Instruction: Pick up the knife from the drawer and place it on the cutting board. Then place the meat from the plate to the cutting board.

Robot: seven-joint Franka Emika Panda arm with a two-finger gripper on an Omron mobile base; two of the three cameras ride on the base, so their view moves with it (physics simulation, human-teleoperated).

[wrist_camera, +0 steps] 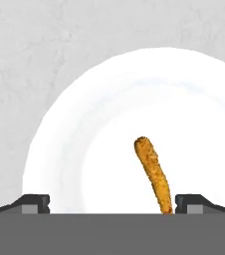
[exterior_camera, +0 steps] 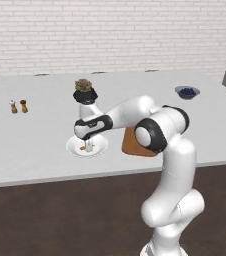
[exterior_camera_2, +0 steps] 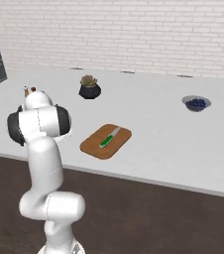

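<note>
Meat (wrist_camera: 153, 174) seemingly between tool (wrist_camera: 112, 203) tips

A glossy white robot arm (exterior_camera: 167, 150), built from rounded tubular segments, rises beside the pale grey kitchen counter (exterior_camera: 35, 150). Dark charcoal rings mark its joints, the widest of them a black collar around the bulbous elbow housing nearest the counter's front edge. The forearm narrows toward a white wrist banded in black, ending in a compact two-finger gripper (wrist_camera: 112, 204) with small dark grey, wedge-shaped fingertips (wrist_camera: 32, 203). The casing appears smooth.
</note>
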